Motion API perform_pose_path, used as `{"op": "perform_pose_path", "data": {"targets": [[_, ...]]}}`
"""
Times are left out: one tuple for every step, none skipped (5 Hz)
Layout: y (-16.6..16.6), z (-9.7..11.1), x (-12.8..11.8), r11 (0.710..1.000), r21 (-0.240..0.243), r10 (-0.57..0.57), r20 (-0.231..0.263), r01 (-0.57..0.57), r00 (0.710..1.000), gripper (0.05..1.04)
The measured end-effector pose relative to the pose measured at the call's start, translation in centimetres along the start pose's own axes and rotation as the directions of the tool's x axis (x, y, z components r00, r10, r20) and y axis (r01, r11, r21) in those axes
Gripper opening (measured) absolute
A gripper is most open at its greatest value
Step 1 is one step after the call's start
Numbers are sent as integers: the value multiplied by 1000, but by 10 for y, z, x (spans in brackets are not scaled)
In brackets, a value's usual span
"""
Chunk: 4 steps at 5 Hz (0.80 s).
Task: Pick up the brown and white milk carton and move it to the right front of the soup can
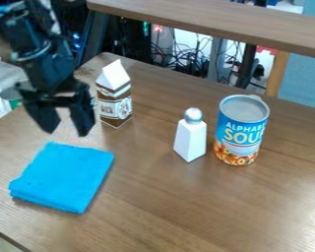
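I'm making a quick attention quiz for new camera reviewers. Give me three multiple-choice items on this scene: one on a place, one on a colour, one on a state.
1. In the picture, where does the white shaker stand?
A) Right of the soup can
B) Left of the milk carton
C) Between the soup can and the milk carton

2. What colour is the folded cloth?
A) Blue
B) Red
C) Yellow

3. What state is the gripper in?
A) Closed on the cloth
B) Open and empty
C) Closed on the soup can

Right letters:
1: C, as the shaker has the carton to its left and the can to its right.
2: A, as its whole visible top is bright blue.
3: B, as its two fingers hang apart with nothing held.
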State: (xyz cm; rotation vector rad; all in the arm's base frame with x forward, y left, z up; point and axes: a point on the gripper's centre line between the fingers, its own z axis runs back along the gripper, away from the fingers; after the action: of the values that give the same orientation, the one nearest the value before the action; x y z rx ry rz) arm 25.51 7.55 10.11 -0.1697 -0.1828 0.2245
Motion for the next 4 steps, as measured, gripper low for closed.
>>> {"op": "perform_pose_path", "data": {"targets": [[-12, 5, 36, 999, 5, -50, 26, 50, 998, 1000], [-21, 13, 72, 993, 32, -111, 43, 110, 993, 1000], [-25, 22, 100, 983, 68, -174, 34, 171, 984, 1000], [-25, 23, 122, 967, 112, -228, -28, 230, 973, 1000]]}}
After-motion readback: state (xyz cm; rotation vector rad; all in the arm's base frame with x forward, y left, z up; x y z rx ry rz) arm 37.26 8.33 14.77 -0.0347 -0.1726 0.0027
